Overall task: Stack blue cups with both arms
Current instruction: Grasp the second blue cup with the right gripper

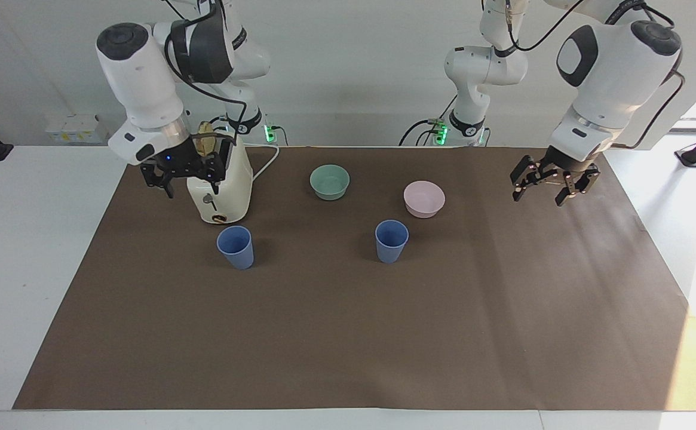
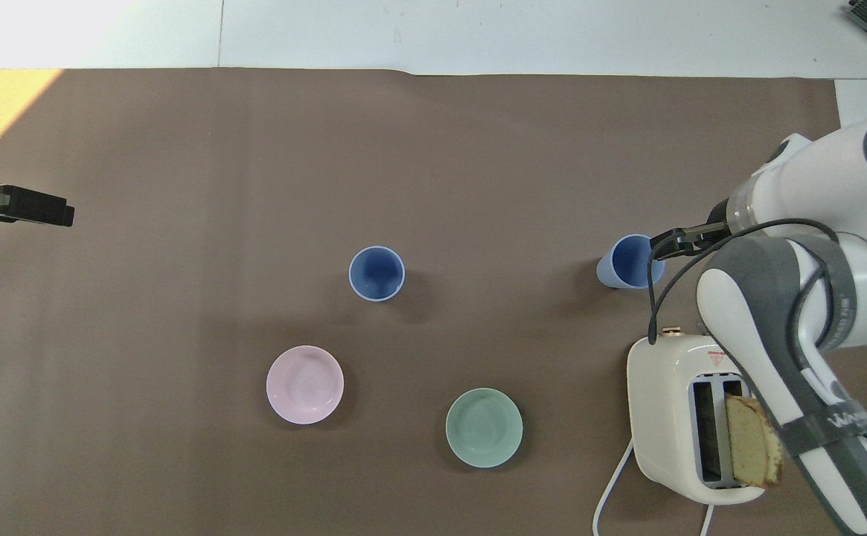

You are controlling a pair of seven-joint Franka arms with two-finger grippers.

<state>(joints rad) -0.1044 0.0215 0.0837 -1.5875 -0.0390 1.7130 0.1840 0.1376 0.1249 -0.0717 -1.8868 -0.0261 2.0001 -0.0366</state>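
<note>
Two blue cups stand upright and apart on the brown mat. One cup (image 1: 235, 246) (image 2: 626, 262) is beside the toaster, toward the right arm's end. The other cup (image 1: 391, 240) (image 2: 377, 273) stands mid-table, just past the pink bowl from the robots. My right gripper (image 1: 189, 182) (image 2: 675, 240) hangs open in the air by the toaster's top, above and apart from the first cup. My left gripper (image 1: 539, 198) (image 2: 31, 211) is open and empty over the mat toward the left arm's end, well away from both cups.
A cream toaster (image 1: 219, 188) (image 2: 690, 417) with a bread slice sticking out stands near the right arm. A teal-green bowl (image 1: 330, 181) (image 2: 484, 427) and a pale pink bowl (image 1: 424, 198) (image 2: 305, 384) sit nearer the robots than the cups.
</note>
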